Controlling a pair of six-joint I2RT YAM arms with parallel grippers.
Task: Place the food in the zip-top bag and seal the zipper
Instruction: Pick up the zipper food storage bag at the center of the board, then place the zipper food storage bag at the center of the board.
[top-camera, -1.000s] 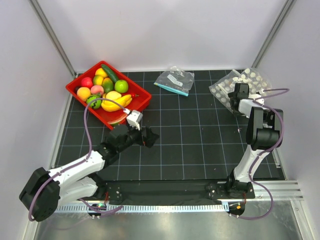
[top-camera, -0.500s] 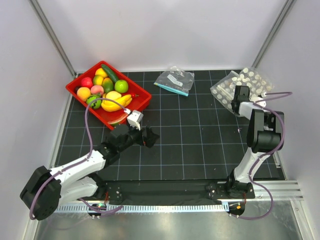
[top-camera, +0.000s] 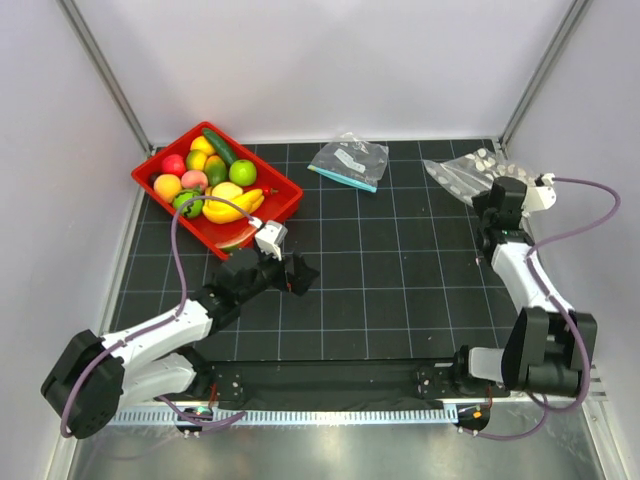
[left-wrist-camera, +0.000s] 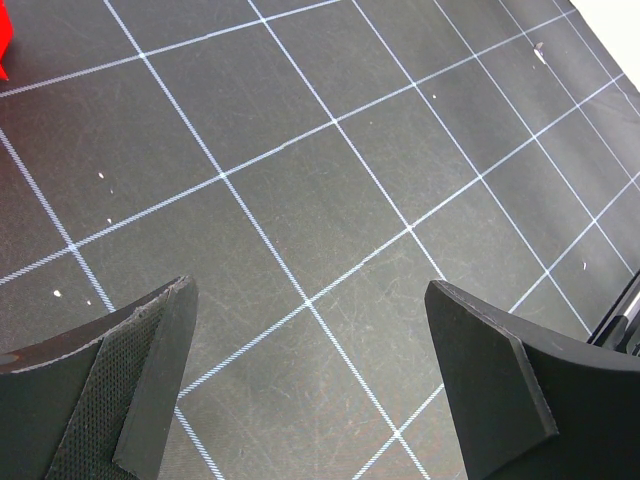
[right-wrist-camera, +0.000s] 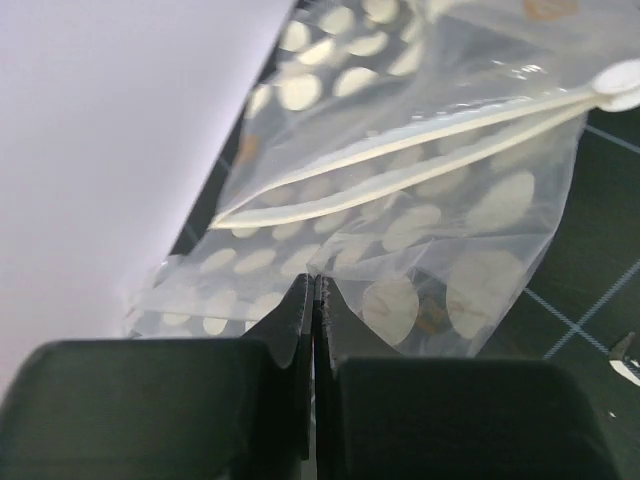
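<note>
Right jaws pinch the zip-top bag below its zipper.

**White-walled cell, black grid mat**

Black mat with white grid lines lies under the left gripper, scuffed, with white specks. Same mat below the right gripper, plain white side wall just beside it. White back wall beyond both grippers, left wall outboard of the left one. Grey metal posts at back corners. Ribbed metal rail behind both, at near edge. Light even, diffuse.
</note>
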